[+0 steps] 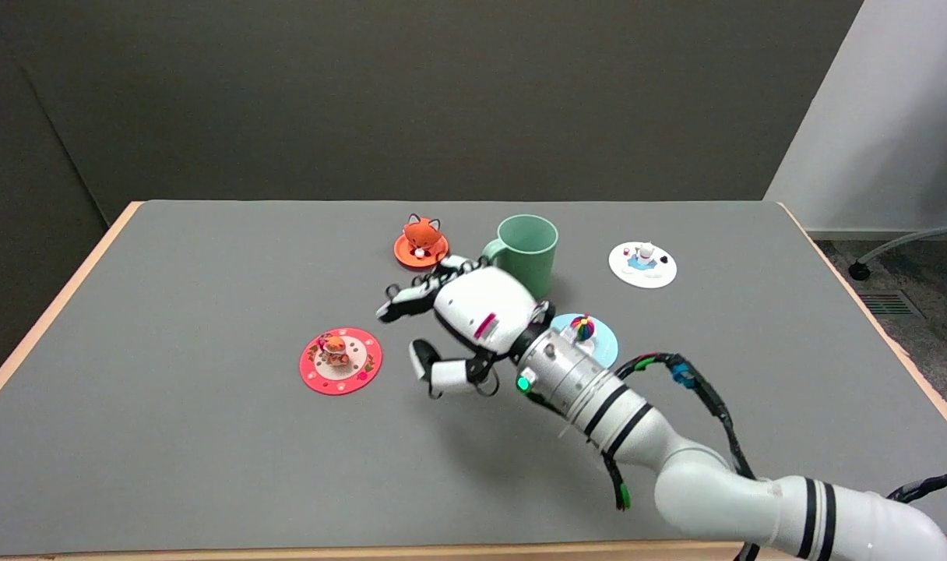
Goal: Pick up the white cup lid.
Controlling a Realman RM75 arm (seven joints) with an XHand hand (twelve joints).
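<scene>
Overhead, right hand (466,323) spread, holding nothing; white cup lid (642,264) well apart; no readable writing.

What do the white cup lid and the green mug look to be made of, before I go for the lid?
White cup lid: likely soft silicone or plastic; thin flat matte disc with a small moulded figure on top, no glare. Green mug: matte ceramic or plastic, hard to say which; thick even wall, uniform pale green, only a faint sheen.
</scene>
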